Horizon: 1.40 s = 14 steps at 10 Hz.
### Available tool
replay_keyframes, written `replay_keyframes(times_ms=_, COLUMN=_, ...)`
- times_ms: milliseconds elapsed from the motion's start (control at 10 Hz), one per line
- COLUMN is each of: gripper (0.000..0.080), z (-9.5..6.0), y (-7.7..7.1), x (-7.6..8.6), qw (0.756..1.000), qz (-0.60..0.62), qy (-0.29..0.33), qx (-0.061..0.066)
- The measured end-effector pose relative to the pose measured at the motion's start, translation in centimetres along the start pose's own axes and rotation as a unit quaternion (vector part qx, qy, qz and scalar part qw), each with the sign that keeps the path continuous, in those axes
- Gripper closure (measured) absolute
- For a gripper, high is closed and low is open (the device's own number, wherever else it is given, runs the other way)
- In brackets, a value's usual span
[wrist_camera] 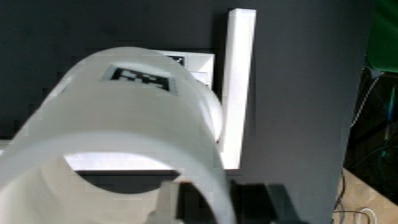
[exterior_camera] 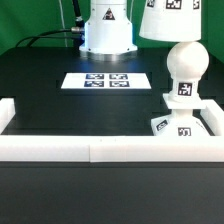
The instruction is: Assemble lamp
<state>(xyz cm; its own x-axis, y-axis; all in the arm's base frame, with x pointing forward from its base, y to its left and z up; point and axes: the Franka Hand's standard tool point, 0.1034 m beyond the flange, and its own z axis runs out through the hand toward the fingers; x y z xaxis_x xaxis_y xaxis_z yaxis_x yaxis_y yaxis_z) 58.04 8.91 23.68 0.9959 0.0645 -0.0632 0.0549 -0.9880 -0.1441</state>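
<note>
The white cone shade (exterior_camera: 170, 18) with tags hangs in the air at the exterior view's upper right, above and slightly to the exterior view's left of the bulb. The rounded white bulb (exterior_camera: 185, 62) stands upright on the flat square base (exterior_camera: 186, 122), which lies in the corner of the white rails. In the wrist view the shade (wrist_camera: 125, 110) fills most of the picture's left half. My gripper (wrist_camera: 224, 206) is shut on the shade's wall at its rim, with one finger (wrist_camera: 196, 205) inside and one outside. The bulb and base are hidden behind the shade there. The gripper is out of the exterior view.
The marker board (exterior_camera: 100, 80) lies on the black table in front of the white robot pedestal (exterior_camera: 105, 30). A white rail (exterior_camera: 100, 150) runs along the front edge, with short side walls at both ends. A rail (wrist_camera: 237, 90) also shows in the wrist view.
</note>
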Motion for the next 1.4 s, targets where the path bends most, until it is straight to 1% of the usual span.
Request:
replay_keyframes(times_ms=300, gripper=0.0753, z=0.1, y=-0.1, x=0.0, qw=1.000, qz=0.002, qy=-0.001, qx=0.000)
replay_keyframes(times_ms=600, gripper=0.0753, z=0.4, y=-1.9, x=0.3, qw=1.000, qz=-0.004, qy=-0.001, qx=0.002)
replay_keyframes(times_ms=800, gripper=0.0753, z=1.3, y=-2.1, x=0.6, qw=1.000, qz=-0.006, qy=0.000, qx=0.002)
replay_keyframes(times_ms=1100, gripper=0.0753, z=3.4, y=-2.4, x=0.8, qw=1.000, qz=-0.006, qy=-0.005, qx=-0.001)
replay_keyframes(times_ms=1400, gripper=0.0753, z=4.6, y=-2.4, x=0.9, qw=1.000, qz=-0.006, qy=-0.009, qx=-0.002)
